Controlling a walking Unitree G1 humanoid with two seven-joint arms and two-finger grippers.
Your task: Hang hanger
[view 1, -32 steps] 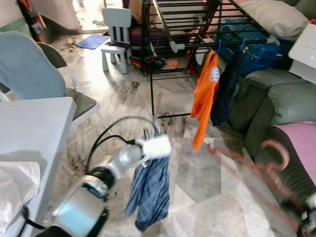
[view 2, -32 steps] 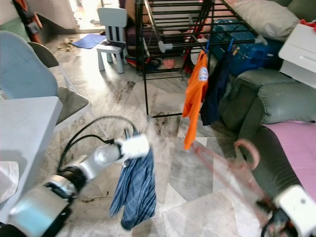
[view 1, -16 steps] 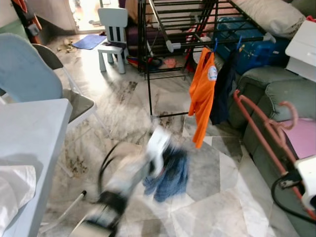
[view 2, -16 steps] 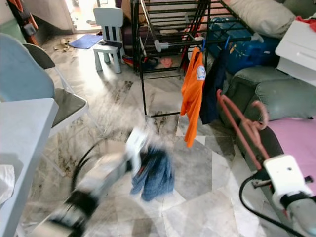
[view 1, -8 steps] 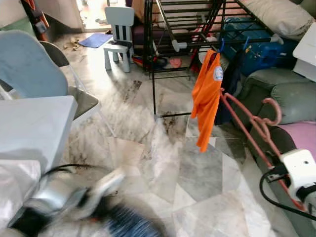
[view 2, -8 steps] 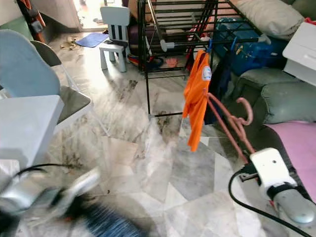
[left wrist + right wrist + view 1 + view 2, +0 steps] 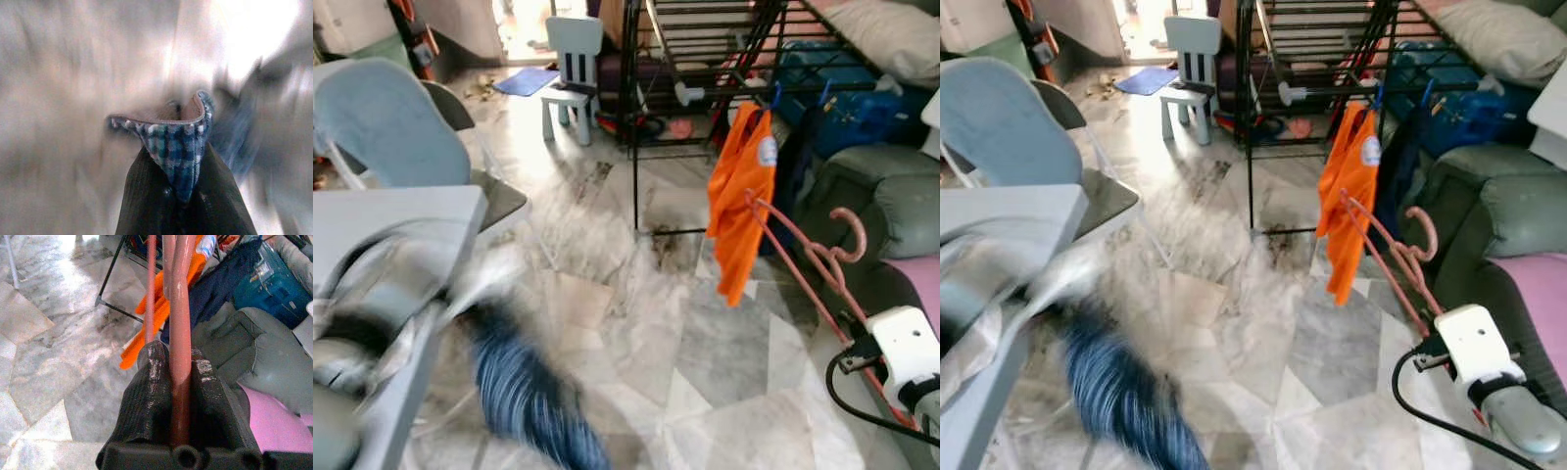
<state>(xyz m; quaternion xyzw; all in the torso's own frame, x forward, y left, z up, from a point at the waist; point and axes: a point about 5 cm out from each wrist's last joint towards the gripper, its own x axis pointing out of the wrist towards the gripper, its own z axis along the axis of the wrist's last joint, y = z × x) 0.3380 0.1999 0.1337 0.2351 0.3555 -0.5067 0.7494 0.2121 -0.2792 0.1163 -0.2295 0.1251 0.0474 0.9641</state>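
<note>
Two arms are busy here. In the eye views, the right end effector (image 7: 1449, 360) holds a pink hanger (image 7: 1393, 257) low on the robot's right. The hanger slants up toward the black drying rack (image 7: 1332, 59), and its hook sits in front of the green sofa (image 7: 1498, 211). An orange shirt (image 7: 1351, 201) and a dark top (image 7: 1400, 166) hang on the rack's near rail. The pink hanger is near them but not yet on the rail. On the robot's left, a blue checked cloth (image 7: 524, 392) hangs beside the grey counter (image 7: 382, 230). It is all blurry, so its shape is hard to tell.

In the left wrist view, the left end effector (image 7: 182, 196) has its two black fingers (image 7: 142, 196) pressed together on a corner of the blue checked cloth. The rest is a blur.

In the right wrist view, the right end effector's fingers (image 7: 146, 387) are pinching the pink hanger's bar between them. The bar runs straight out toward the orange shirt and the rack's foot.

I think the step in hand is bringing the cloth to the hanger. The cloth does not look like it is on the hanger yet. Next, the left arm needs to put the cloth onto the hanger. Then the right arm should drop the hook over a free bit of rail beside the shirts.
</note>
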